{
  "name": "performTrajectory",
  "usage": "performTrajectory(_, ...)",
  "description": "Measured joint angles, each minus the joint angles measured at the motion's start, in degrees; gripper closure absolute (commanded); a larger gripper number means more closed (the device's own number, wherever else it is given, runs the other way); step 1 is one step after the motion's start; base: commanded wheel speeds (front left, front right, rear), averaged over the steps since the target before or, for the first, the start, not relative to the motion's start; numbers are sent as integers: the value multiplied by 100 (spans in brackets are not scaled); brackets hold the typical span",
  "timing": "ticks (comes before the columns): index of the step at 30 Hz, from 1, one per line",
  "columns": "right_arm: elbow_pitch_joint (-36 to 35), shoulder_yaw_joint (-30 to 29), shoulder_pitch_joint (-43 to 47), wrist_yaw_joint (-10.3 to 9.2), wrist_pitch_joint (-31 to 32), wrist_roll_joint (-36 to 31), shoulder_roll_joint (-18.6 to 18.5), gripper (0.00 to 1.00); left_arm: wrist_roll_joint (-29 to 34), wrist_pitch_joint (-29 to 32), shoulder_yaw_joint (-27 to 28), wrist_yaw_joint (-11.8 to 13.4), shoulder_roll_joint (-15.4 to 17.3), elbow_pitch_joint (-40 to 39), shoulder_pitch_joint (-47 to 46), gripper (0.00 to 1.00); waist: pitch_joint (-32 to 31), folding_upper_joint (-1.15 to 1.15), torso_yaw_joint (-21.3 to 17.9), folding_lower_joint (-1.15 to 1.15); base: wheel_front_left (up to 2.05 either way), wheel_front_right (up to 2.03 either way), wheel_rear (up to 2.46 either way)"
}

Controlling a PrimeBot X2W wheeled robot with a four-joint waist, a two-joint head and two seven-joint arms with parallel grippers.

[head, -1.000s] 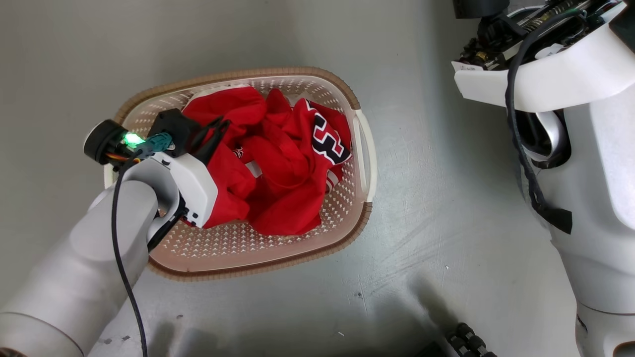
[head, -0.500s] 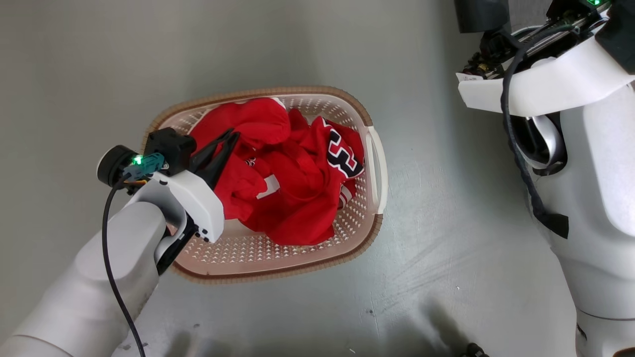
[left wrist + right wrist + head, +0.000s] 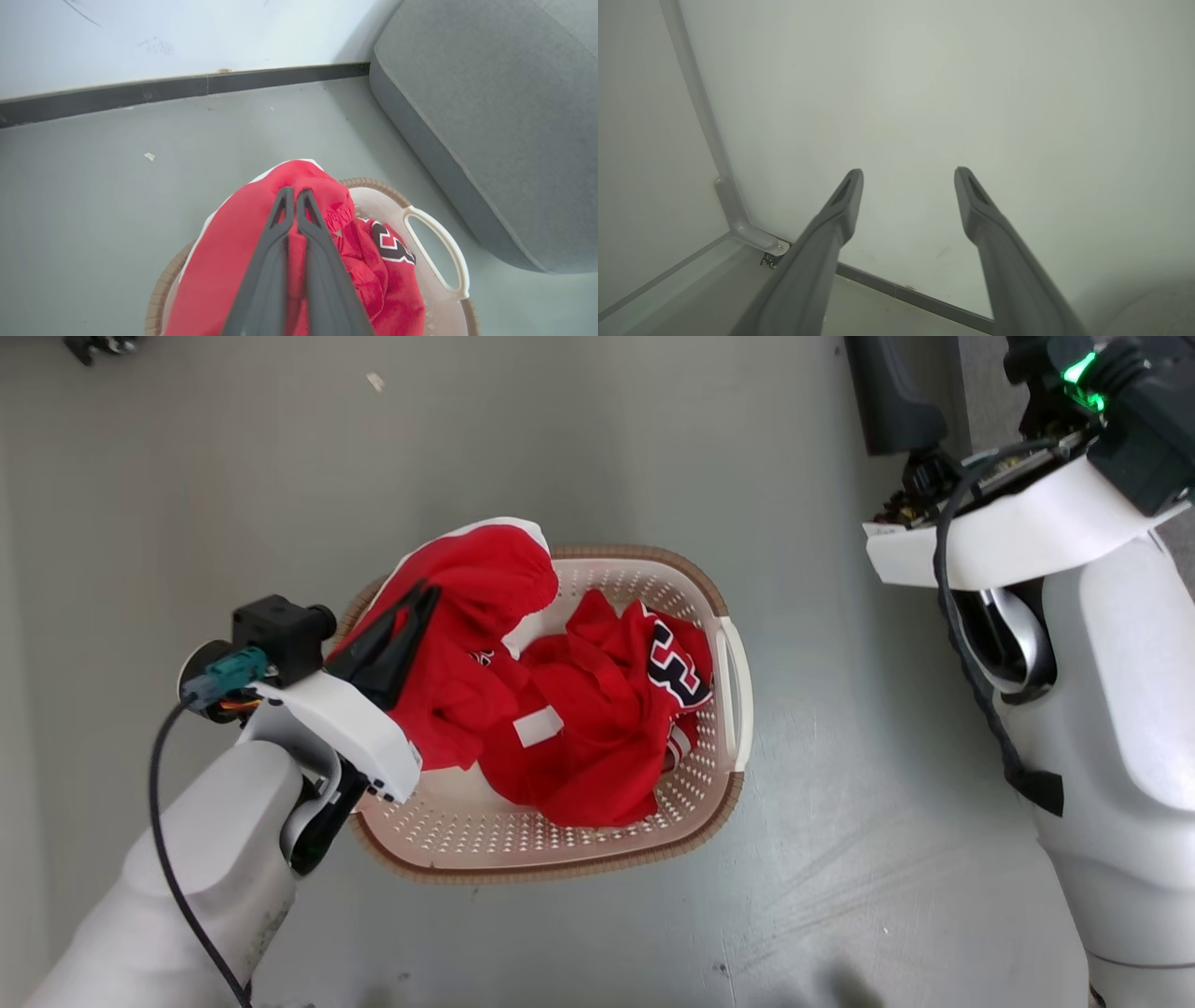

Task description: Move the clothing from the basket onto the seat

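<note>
Left pincer [image 3: 425, 593] clenched: both long dark fingers [image 3: 268, 261] are pressed together on a fold of the red garment [image 3: 476, 579] (tips nearly meet, and a sliver of red shows in the slit between them in the left wrist view). The cloth bunches around and past the fingertips, with white trim along its far edge. The rest hangs down under the pincer toward the basket [image 3: 560, 866]. The garment's top bulge sits above the brown rim on the tip side of the pincer. Its lower end reaches into the basket right against the second piece; can't tell whether the two are tangled.

The second piece, the jersey [image 3: 597, 747], lies crumpled in the basket, below and to the right of the pincer. Its navy-and-white lettering [image 3: 677, 663] faces up, near the white side handle [image 3: 439, 242]. The fingers are not on it.

Seat [image 3: 490, 116]: a grey cushion ahead and to the right of the left pincer, past the basket handle and well apart from the fingertips. The basket stands on the grey floor [image 3: 653, 448]. A dark skirting strip [image 3: 187, 88] and a pale wall lie straight ahead of the tips.

Right pincer [image 3: 909, 175] released: fingers spread wide, empty, touching nothing. It points at a plain pale wall [image 3: 994, 93]. A pale bracket [image 3: 738, 219] sits low to its left (small, detail unclear), and a dark skirting line runs below the tips.
</note>
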Motion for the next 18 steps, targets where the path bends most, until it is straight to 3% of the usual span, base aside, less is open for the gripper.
performTrajectory(18, 122, -188, 682, 0, 0, 19, -145, 0, 154, -5, 1243, 169, 100, -1590, 708, 100, -870, 0, 283, 0, 0, 0, 0)
